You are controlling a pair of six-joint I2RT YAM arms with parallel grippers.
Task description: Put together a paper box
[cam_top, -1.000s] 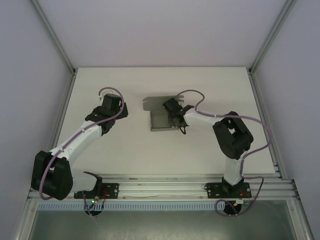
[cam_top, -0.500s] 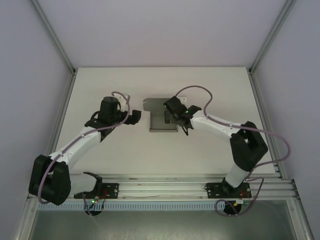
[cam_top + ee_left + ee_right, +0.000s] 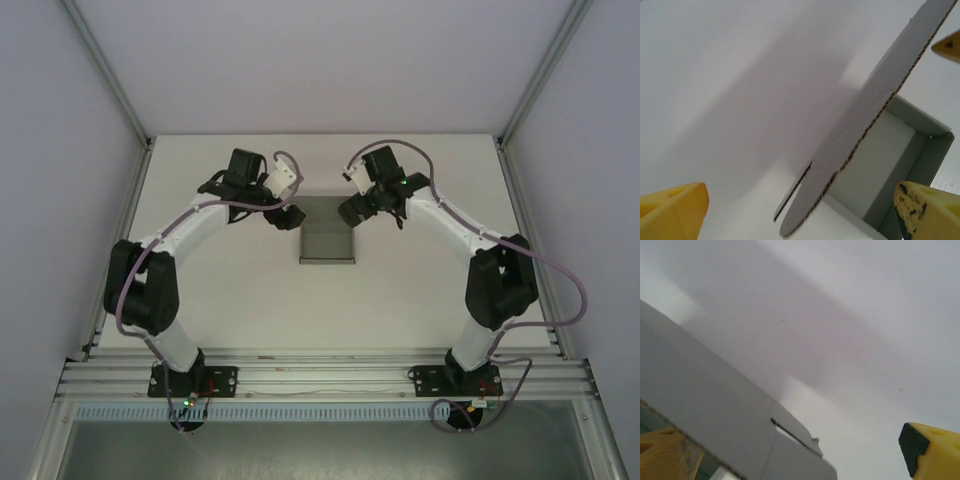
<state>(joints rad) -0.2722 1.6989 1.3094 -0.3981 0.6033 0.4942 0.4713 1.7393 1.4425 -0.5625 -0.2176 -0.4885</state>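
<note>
**Far-end flaps: both grippers in position, nothing gripped**

The paper box (image 3: 327, 240) sits mid-table (image 3: 200, 290), between the two arms and well clear of their bases. It is part-formed: a shallow grey tray, open side up, with a near wall standing.

In the top view the left gripper (image 3: 285, 216) is at the far-left corner of the tray and the right gripper (image 3: 352, 210) at the far-right corner. We cannot tell from above whether either touches the card.

Jaws: the left wrist view has the yellow fingers (image 3: 675, 212) wide apart, with a raised flap (image 3: 875, 115) tilting through the gap, unclamped. The right wrist view has the fingers (image 3: 930, 447) equally spread. A notched panel (image 3: 715, 405) lies beside one finger but is not pinched. We cannot say whether the two views show the same piece of card.

Step, as we judge it: folding the far end. The tray body looks formed, and the far flaps are loose.

The next move calls for closing on or pushing the flap squarely along its crease, both sides together, so the light tray does not skid or twist.

Orientation: the long axis appears to run away from the arms, though the tray is nearly square from above. The unfinished end points to the far edge.
</note>
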